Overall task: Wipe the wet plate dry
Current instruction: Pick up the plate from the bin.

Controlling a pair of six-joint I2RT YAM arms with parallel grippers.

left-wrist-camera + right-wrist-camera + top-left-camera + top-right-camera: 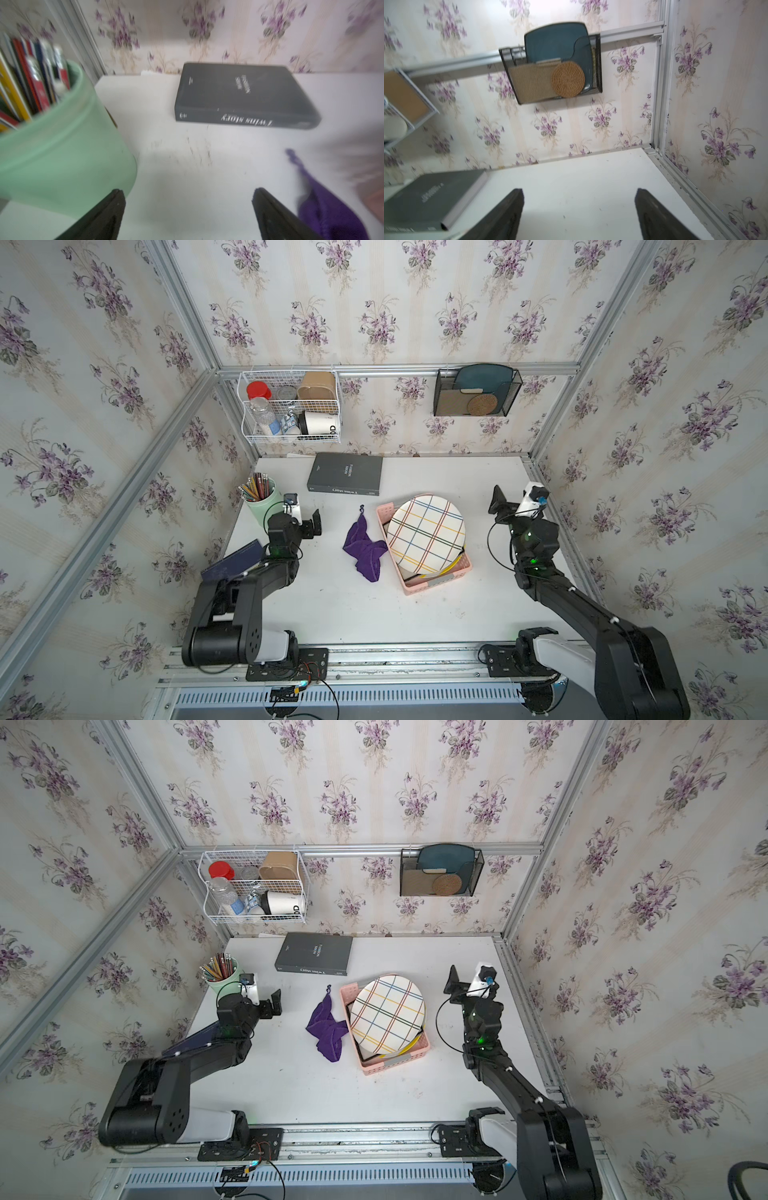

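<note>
Since neither gripper holds anything, the step in hand looks like approach; wiping not begun.

L gripper (187, 193): jaws wide apart, nothing betw them, hovering over bare table (353, 614). Nearest thing is the green pencil cup (62, 155), just beside the wrist on its left; contact can't be told. To its right, near but apart, the purple cloth (363, 549) lies crumpled on the table w/ its hang loop pointing to the back. The cloth's far edge looks to be touching the pink basket (384, 512). Further ahead of the L gripper, a dark book (239, 93) lies flat by the back wall.

R gripper (578, 193): jaws apart too, empty, raised and aimed at the back wall, nothing just beside it. To its left, clearly apart, the checked plate (426, 531) sits tilted in the pink basket on top of other dishes, a yellow rim showing under it. So the plate is betw the 2 grippers, closer to R. Wetness not visible at this res. Farthest: a mesh holder (556, 68) on the wall ahead of R.

Next move, my read:
- L shifts to its right, drops, and pinches a raised fold of the cloth.
- R swings to its left to take or steady the plate by its rim.
- The plate is tilted on other dishes, so it prob slides if pushed w/o a hold
</note>
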